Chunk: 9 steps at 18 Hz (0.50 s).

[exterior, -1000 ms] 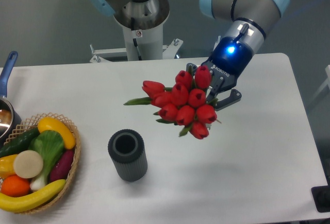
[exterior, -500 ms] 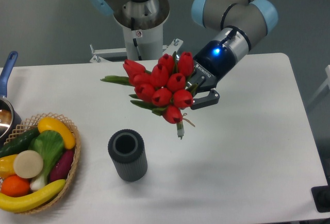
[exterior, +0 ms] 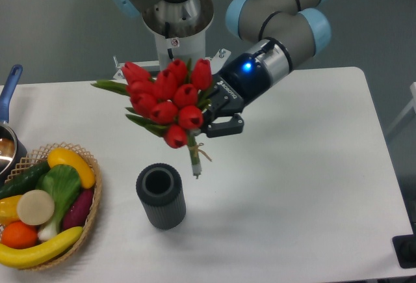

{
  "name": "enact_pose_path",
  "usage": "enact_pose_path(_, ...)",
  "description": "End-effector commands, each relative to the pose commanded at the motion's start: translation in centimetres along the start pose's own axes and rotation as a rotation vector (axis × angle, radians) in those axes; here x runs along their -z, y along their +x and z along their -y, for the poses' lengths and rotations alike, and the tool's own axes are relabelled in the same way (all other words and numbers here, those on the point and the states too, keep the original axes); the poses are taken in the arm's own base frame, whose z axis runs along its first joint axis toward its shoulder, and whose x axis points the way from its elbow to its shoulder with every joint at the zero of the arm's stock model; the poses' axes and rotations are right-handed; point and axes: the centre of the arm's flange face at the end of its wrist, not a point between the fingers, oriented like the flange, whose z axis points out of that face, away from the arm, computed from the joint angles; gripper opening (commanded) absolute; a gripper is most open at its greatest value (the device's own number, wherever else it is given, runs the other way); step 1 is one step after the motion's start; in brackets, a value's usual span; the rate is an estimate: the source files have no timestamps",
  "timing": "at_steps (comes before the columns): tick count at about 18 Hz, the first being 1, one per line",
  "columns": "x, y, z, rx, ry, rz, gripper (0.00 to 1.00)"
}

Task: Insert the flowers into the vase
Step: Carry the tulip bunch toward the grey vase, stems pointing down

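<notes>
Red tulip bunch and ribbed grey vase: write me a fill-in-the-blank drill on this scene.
1. The gripper holds the bunch of red tulips with the stems pointing ____.
2. The dark grey ribbed vase stands upright with its mouth ____.
3. The woven basket of fruit and vegetables sits to the vase's ____ in the picture.

Missing words: down; empty; left

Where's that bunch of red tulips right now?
The bunch of red tulips is held up in the air by the robot's pincer, above and just right of the dark grey ribbed vase.
</notes>
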Motion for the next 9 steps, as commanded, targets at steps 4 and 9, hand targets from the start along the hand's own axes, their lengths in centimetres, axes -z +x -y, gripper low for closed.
enact_pose_path(4,-0.5,0.2,0.0,-0.001,0.0,-0.009,0.27)
enact_pose_path(9,-3.1,0.8,-1.4,0.023,-0.001,-0.058,0.27)
